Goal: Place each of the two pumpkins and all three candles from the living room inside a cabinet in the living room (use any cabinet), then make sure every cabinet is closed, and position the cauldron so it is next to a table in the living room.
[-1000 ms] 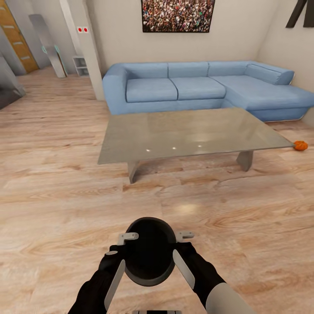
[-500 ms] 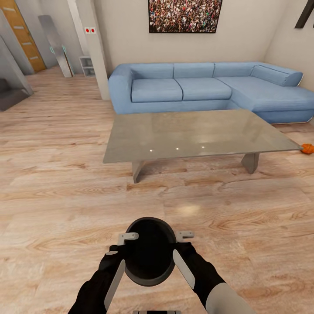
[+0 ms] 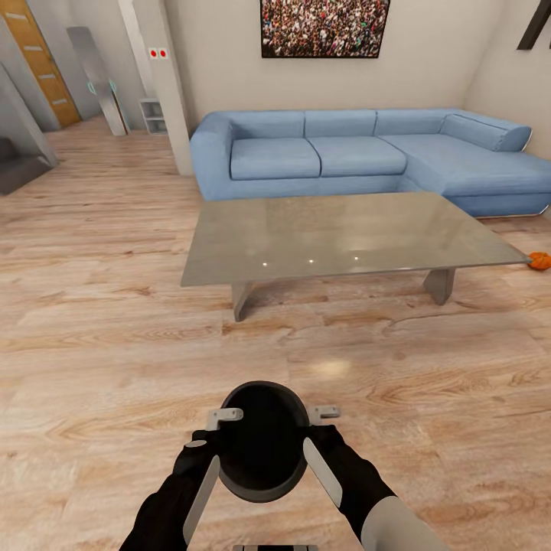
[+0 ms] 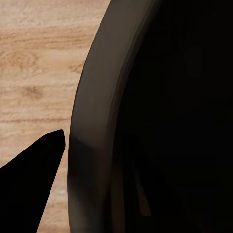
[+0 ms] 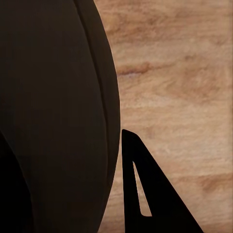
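You're carrying the cauldron (image 3: 264, 440) pinched between both arms, left gripper (image 3: 205, 451) and right gripper (image 3: 321, 450) pressing opposite sides; can't tell whether the jaws are clamping. Coffee table (image 3: 344, 233) is ahead, well apart. One pumpkin (image 3: 539, 261) is sitting on the floor beside its near right corner.

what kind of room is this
Most likely a home living room: a light blue L-shaped fabric sofa sits along the wall, a low grey rectangular coffee table stands in front of it on pale wood plank flooring, and a framed crowd photograph hangs above.
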You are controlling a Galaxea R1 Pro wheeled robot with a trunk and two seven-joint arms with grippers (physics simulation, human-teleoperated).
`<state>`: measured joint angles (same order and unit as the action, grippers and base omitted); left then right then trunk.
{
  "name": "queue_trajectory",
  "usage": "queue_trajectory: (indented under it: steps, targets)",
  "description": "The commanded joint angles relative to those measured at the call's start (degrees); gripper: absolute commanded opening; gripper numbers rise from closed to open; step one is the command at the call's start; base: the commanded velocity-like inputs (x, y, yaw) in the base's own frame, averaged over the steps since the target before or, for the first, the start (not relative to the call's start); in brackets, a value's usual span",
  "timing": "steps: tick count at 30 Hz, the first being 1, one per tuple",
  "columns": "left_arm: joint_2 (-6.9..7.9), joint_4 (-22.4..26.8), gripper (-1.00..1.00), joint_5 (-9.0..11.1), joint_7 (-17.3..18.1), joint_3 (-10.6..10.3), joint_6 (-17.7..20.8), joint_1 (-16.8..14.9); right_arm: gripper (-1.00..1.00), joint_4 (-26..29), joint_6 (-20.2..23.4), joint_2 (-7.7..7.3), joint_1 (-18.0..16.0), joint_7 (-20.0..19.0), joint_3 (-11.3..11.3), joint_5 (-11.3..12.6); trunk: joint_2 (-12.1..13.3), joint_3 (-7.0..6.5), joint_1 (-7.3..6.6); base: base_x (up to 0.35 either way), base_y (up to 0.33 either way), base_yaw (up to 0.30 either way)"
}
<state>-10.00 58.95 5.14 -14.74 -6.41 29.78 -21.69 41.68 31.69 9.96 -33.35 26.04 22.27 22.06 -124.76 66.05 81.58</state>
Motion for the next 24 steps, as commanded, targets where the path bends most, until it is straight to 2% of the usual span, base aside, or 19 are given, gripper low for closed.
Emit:
queue_trajectory:
  steps: [1,6,24]
  targets:
    - [0.0,-0.1,-1.0,2.3,-0.6,-0.2,0.0,0.0,-1.0,0.6,-0.6,0.04,0.0,0.3,4.6,1.5,0.0,0.04,-0.01,0.0,0.0,0.0]
    - [0.0,0.0,-1.0,2.3,-0.6,-0.2,0.1,0.0,-1.0,0.6,-0.6,0.04,0.0,0.3,4.6,1.5,0.0,0.04,-0.01,0.112,0.0,0.0]
    - [0.0,0.0,-1.0,2.3,-0.6,-0.2,0.1,0.0,-1.0,0.6,-0.7,0.04,0.0,0.3,4.6,1.5,0.0,0.04,-0.01,0.207,0.0,0.0]
